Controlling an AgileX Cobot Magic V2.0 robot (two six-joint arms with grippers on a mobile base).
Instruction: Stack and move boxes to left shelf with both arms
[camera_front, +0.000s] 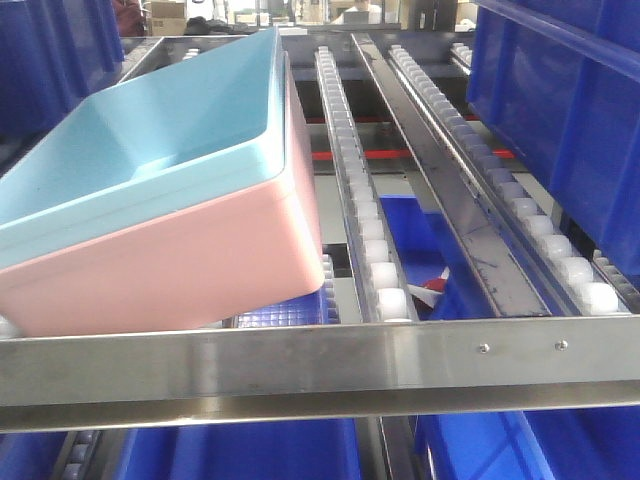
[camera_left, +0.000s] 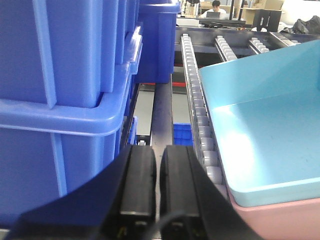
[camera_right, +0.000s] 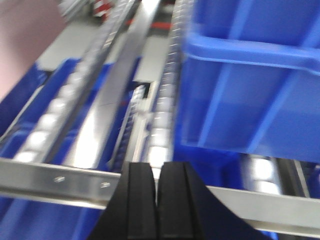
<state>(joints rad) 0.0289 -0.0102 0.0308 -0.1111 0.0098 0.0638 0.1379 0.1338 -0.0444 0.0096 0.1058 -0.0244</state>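
Note:
The light blue box (camera_front: 150, 160) sits nested inside the salmon pink box (camera_front: 180, 265). The stack rests on the left lane of the steel roller shelf (camera_front: 372, 255), just behind its front rail (camera_front: 320, 370), and looks skewed in the front view. No gripper shows in that view. In the left wrist view my left gripper (camera_left: 158, 152) is shut on nothing. It hangs just left of the light blue box (camera_left: 270, 130) and the pink rim (camera_left: 280, 217), apart from both. My right gripper (camera_right: 156, 170) is shut and empty above the front rail (camera_right: 60, 180). A blurred patch of the pink box (camera_right: 25, 40) shows far left.
Dark blue bins (camera_front: 560, 110) stand on the shelf at right and more (camera_front: 50, 50) at the back left. In the left wrist view a stack of dark blue bins (camera_left: 65, 90) is close on the left. Other blue bins (camera_front: 240, 450) lie under the rollers.

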